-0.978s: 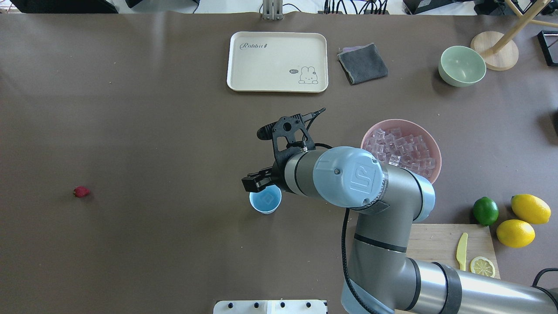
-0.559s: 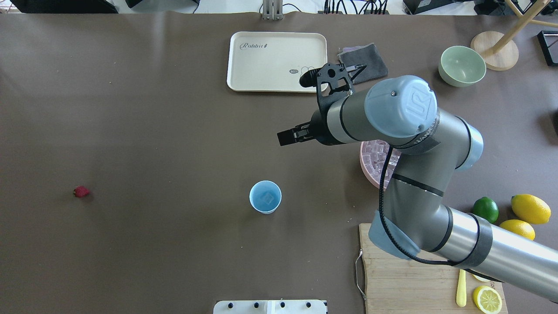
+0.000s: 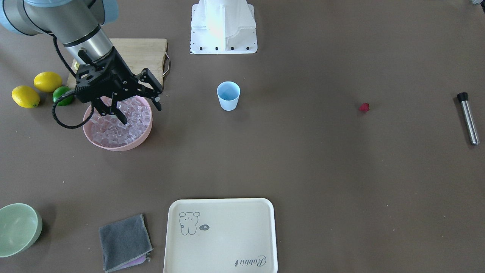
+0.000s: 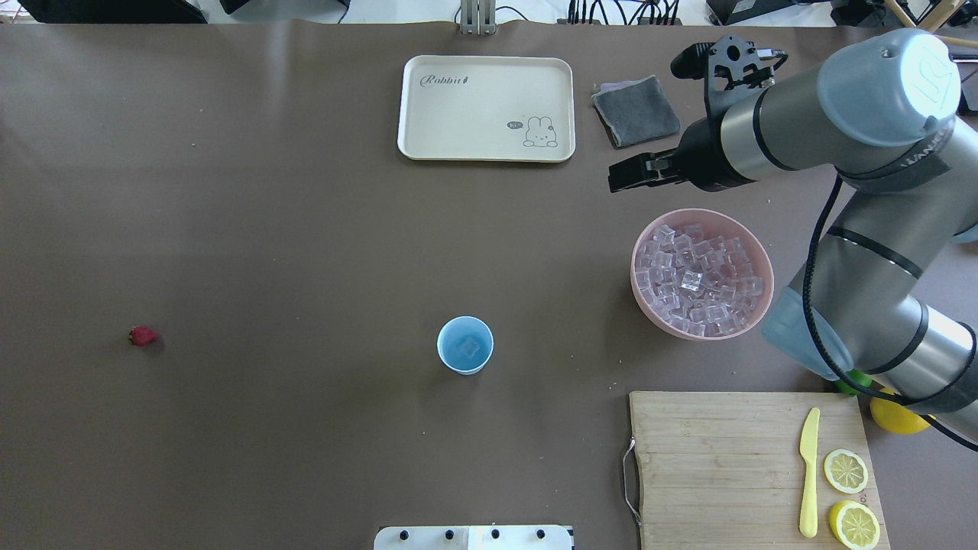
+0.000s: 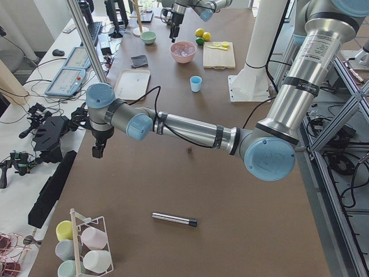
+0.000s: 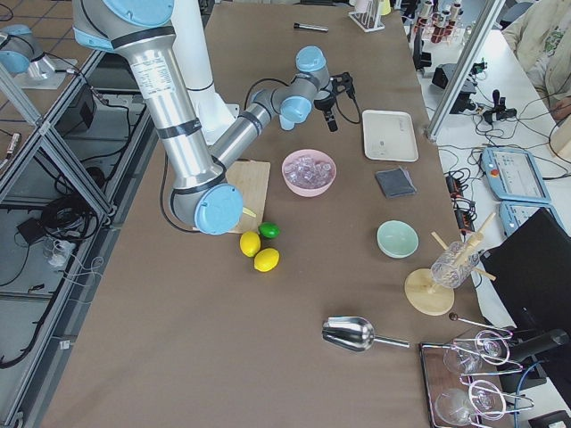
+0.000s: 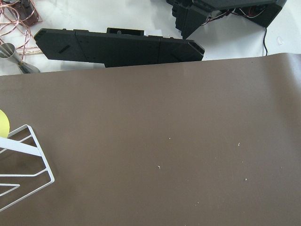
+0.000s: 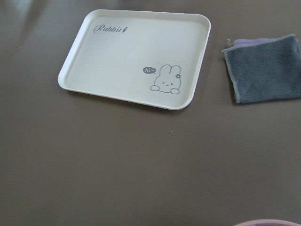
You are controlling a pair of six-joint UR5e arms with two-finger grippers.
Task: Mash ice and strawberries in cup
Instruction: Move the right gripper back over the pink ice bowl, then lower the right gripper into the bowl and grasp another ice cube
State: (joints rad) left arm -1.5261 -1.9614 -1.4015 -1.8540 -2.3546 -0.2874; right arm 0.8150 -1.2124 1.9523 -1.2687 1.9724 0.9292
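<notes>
Cup [image 4: 465, 345]: stands upright on the worktop, in front of the robot base, with one ice cube [image 4: 469, 348] on its floor. No berry is in it.

Strawberry [image 4: 143, 335]: lies on the bare worktop, well apart from the cup, on the robot's left side. A metal rod with a black end [image 3: 468, 119] lies farther out on that side; it is probably the mashing tool.

Pink bowl [image 4: 636, 260]: sits on the robot's right, a little beyond the cup, and is filled with loose ice [image 4: 699, 279].

Right pincer [image 3: 140, 113]: raised near the pink bowl, fingers spread apart, grasping nothing. The front-facing view places it over the ice. The overhead view places it past the far rim, so its exact position over the bowl is uncertain.

Left pincer [image 5: 97, 151]: hangs near the worktop's far left end. Whether it is released or clenched cannot be told.

Tray [image 4: 486, 107] and grey cloth [image 4: 636, 111]: lie at the far edge, away from the work.

Step in hand: loading the cup. Mashing has not begun.

Next move, as judged:
1. Centre the spread right pincer above a single cube near the top of the pile.
2. Descend and close gently; the cubes are small and glassy and will likely slip or scatter.
3. Carry the cube to the cup, and load the strawberry too.
</notes>
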